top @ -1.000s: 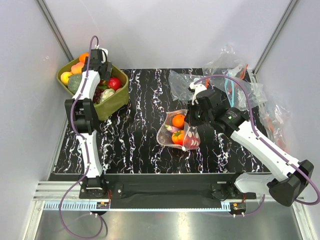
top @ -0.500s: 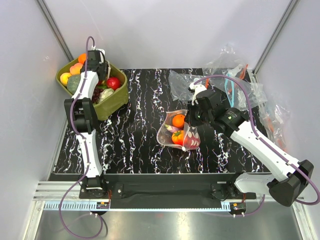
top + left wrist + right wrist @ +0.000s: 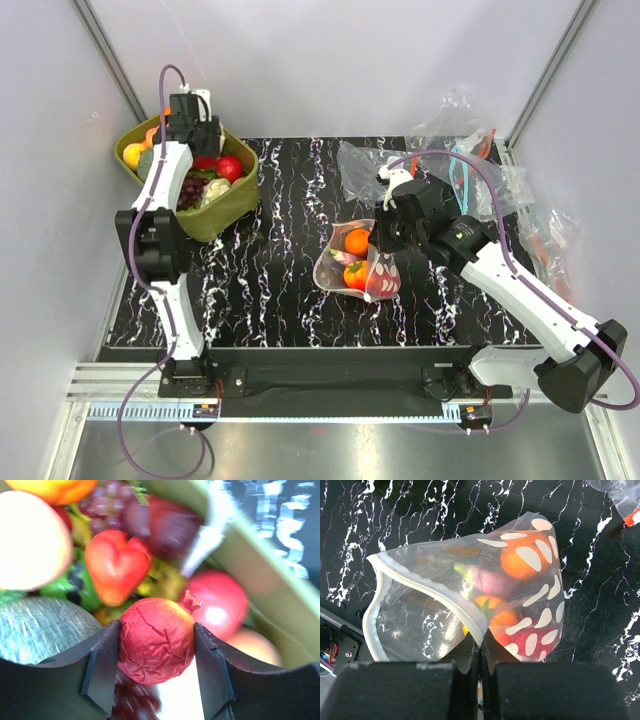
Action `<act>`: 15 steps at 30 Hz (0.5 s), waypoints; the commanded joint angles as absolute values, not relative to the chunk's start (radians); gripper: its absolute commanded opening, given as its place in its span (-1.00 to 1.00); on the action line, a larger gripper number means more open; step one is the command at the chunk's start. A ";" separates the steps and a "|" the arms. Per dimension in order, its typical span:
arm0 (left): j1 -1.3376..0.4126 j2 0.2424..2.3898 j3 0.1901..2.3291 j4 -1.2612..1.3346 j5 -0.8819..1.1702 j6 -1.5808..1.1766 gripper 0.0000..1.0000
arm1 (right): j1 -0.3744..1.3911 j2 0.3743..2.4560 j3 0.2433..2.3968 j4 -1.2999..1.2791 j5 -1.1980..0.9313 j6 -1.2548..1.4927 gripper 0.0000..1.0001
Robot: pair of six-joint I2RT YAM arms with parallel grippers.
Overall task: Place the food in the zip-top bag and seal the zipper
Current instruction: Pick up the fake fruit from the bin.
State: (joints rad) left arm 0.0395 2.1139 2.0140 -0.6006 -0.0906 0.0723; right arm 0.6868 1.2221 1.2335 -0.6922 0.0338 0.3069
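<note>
A wrinkled red pomegranate [image 3: 156, 640] with a small crown is clamped in the left pincer [image 3: 157, 672] over the olive tub [image 3: 228, 205]. The right pincer [image 3: 480, 667] is closed on the white-dotted zip-top bag [image 3: 415, 620] at mid-worktop [image 3: 270, 270]. Its zipper [image 3: 430, 587] gapes, with orange, purple and red food [image 3: 520, 565] inside.

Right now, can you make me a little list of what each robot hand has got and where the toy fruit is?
left gripper: closed on a red pomegranate, above the tub
tub: olive green, far left of the table, full of toy fruit and vegetables
right gripper: shut, pinching the rim of the zip-top bag
bag look: clear with white dots, mouth open
zipper: not sealed
food in bag: orange, purple and red pieces
</note>
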 commanded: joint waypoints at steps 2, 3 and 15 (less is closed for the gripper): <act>0.005 1.916 1.944 -0.546 -0.009 0.003 -0.19 | 0.683 1.212 1.266 -0.670 0.040 0.298 -1.00; 0.005 1.896 1.934 -0.546 -0.008 0.003 -0.18 | 0.683 1.212 1.266 -0.672 0.044 0.296 -1.00; -0.227 1.505 1.677 -0.483 0.243 -0.101 -0.15 | 0.683 1.273 1.328 -0.729 0.086 0.321 -1.00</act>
State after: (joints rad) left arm -0.1741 1.5936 1.7073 -0.5491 0.0963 -0.0505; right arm 0.6868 1.2675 1.2705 -0.7116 0.0525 0.3111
